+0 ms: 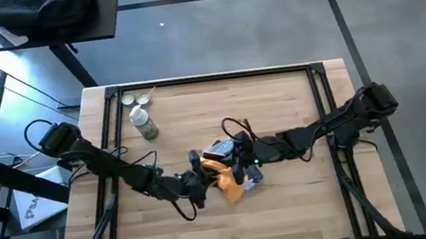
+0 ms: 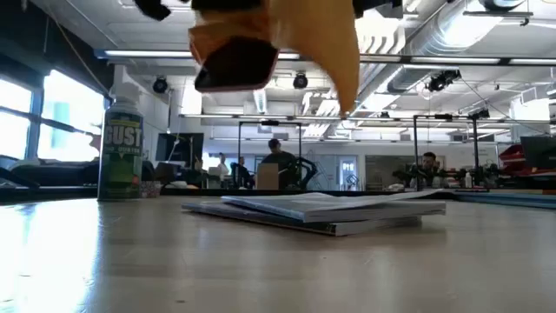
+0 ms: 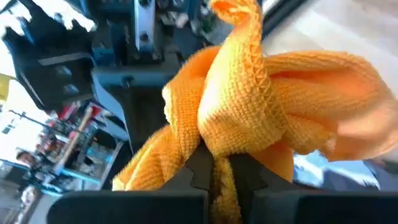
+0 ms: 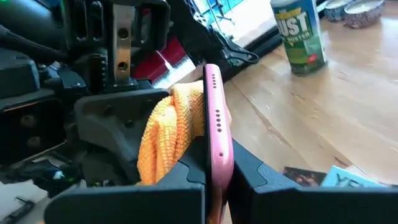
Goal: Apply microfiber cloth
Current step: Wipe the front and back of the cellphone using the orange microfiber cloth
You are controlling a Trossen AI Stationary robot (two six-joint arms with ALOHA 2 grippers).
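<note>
Left gripper: the left gripper (image 3: 219,171) sat near the middle of the wooden table (image 1: 291,208), raised off the surface, its fingers pressed together on a fold of the microfiber cloth (image 3: 261,106).
Microfiber cloth: bright orange-yellow and bunched, it stood out past the left fingertips and hung in the air; in the low view its loose corner (image 2: 334,61) drooped above the tabletop without touching it.
Right gripper: the right gripper (image 4: 217,171) faced the left one from the other side, also raised, its fingers clamped on the flat faces of a pink-cased phone (image 4: 217,130) held upright on edge.
Cloth and phone: in the right wrist view the cloth (image 4: 171,137) lay against one flat face of the phone, between the phone and the left gripper's dark body.
High view: both grippers met at one spot, the cloth (image 1: 227,179) showing just below the right gripper (image 1: 239,164) and just beside the left gripper (image 1: 198,179).
Under the grippers: a blue-grey printed packet (image 2: 321,209) lay flat on the table beneath the held things, apart from them.
Farther off: a dust-remover can (image 4: 300,34) stood on the table well beyond the left gripper, with two small round tins (image 1: 135,100) near it at the table's far edge.
Background: people (image 2: 278,161) sat at desks in the room beyond the table.
</note>
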